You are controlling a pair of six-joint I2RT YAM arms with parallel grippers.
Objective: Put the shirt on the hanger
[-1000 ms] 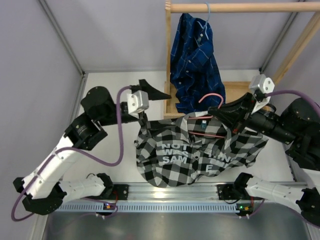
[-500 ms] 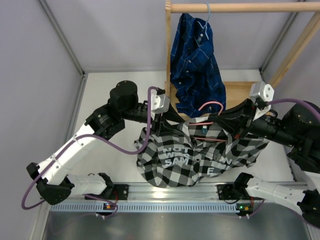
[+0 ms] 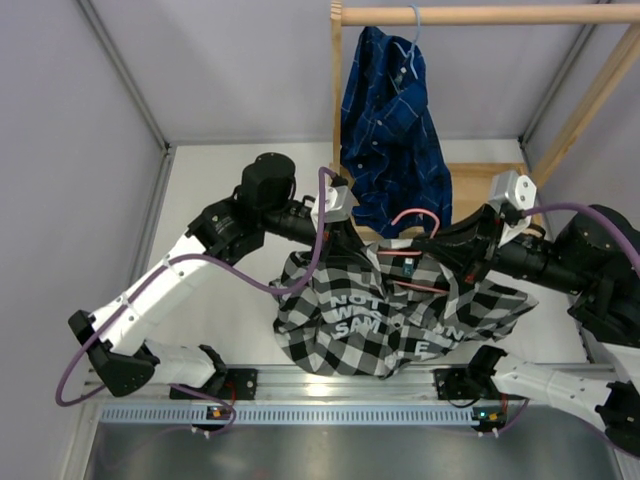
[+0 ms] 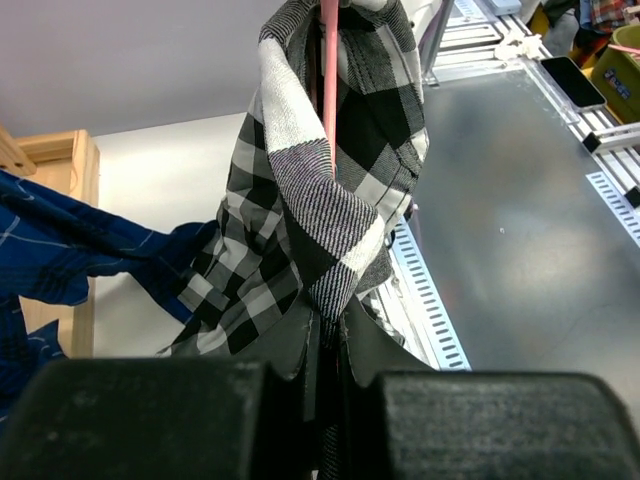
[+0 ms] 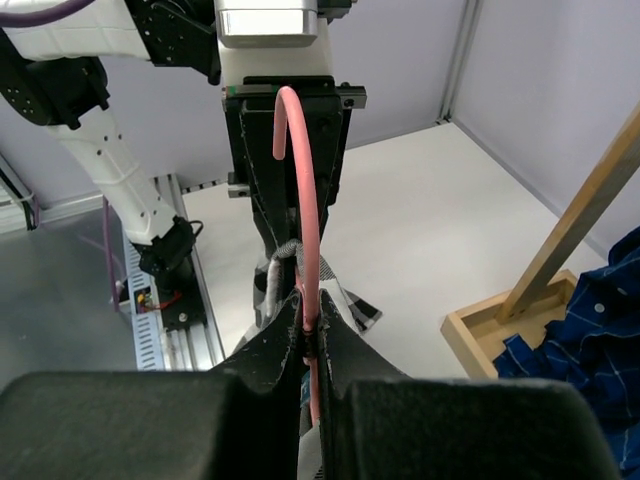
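The checked shirt (image 3: 390,325) hangs bunched in the middle of the scene, over the desk (image 3: 220,290) and just on the near side of the wooden rack (image 3: 480,15). Its white lettering is turned up toward the top camera. Whether its lower folds rest on the desk cannot be told. The pink hanger (image 3: 418,214) sits partly inside it: the hook curves out at the far side of the collar and a stretch of pink wire shows across the open neck, while the rest is hidden under cloth. The left tool (image 3: 343,232) reaches in from the left, closed narrow on a fold of the shirt at the collar, just left of the neck opening. In the left wrist view the cloth rises from between the fingers (image 4: 285,345), with the pink wire running up inside the fold. Whether the wire itself is also pinched there cannot be told. The right tool (image 3: 445,232) comes in from the right and is clamped tight on the hanger's wire just below the hook. In the right wrist view the wire stands straight up from the fingers (image 5: 270,350) and bends over into the hook. Farther back, a blue plaid shirt (image 3: 390,140) hangs on a light blue hanger (image 3: 415,30) from the rack's top bar.
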